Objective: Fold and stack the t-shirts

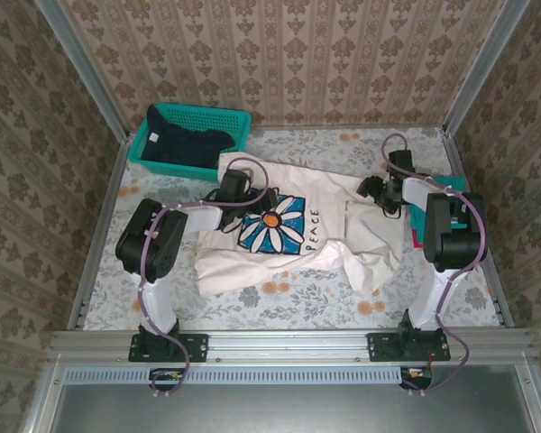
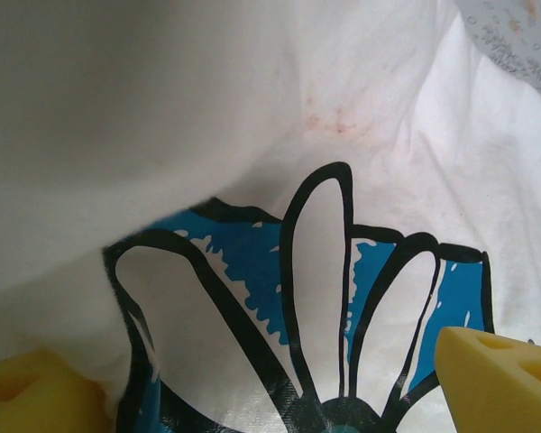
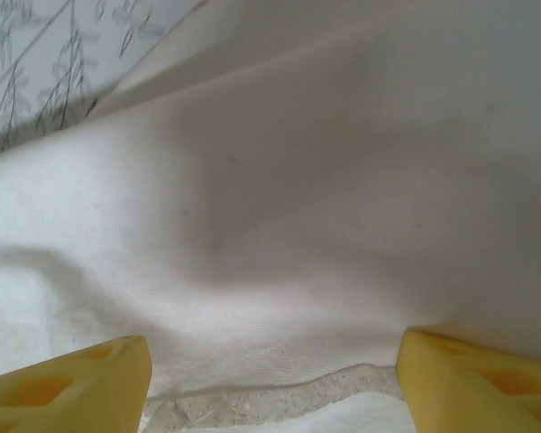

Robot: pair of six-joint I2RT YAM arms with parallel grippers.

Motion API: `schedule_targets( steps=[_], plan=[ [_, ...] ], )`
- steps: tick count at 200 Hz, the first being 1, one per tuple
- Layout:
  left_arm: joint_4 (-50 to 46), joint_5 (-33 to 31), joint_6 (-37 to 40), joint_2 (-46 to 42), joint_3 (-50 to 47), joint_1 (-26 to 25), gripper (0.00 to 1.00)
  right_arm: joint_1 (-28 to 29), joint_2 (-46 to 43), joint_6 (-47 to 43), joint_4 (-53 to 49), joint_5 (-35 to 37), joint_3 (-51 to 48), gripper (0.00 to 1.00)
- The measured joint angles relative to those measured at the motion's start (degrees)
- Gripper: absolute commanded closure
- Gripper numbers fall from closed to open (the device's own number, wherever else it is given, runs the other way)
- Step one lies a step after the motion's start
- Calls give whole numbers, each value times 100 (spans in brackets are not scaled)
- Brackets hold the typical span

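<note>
Crowding the 11 o'clock corner of the floral-patterned surface (image 1: 288,302) sat a teal plastic mesh basket (image 1: 203,114), with a dark navy t-shirt (image 1: 187,144) bundled inside it. At 3 o'clock a sliver of a teal t-shirt (image 1: 449,182) peeked out from behind the right arm (image 1: 451,230), which hid most of it. Patterned wallpaper (image 1: 288,54) closed off the far and side edges.

The cream-white t-shirt (image 1: 298,248) lay spread across the middle of the surface, print up, its upper edge just beside the basket's near corner. It was rumpled rather than flat: one part trailed toward 5 o'clock and soft folds ran through the cloth. Its blue square held a daisy with black-outlined white petals and an orange centre, with "PEACE" running sideways at the square's 3 o'clock side. A faint reddish stain showed above the petals in the left wrist view.

The left pincer (image 1: 245,200) hung over the shirt's 11 o'clock part, its yellow fingers (image 2: 496,379) spread wide over the print and gripping nothing. The right pincer (image 1: 371,191) hovered at the shirt's 2 o'clock edge, jaws likewise apart and empty, above a hem.
</note>
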Motion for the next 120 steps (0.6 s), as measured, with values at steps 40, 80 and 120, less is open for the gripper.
schedule_targets(
  steps=[40, 80, 120],
  plan=[
    [-173, 101, -101, 402, 658, -120, 11, -496, 323, 92, -17, -348, 433, 24],
    [-321, 203, -116, 706, 1239, -190, 11, -743, 658, 105, -83, -520, 940, 23],
    [-752, 133, 151, 726, 1751, -184, 10, -741, 503, 101, 90, -597, 713, 23]
  ],
)
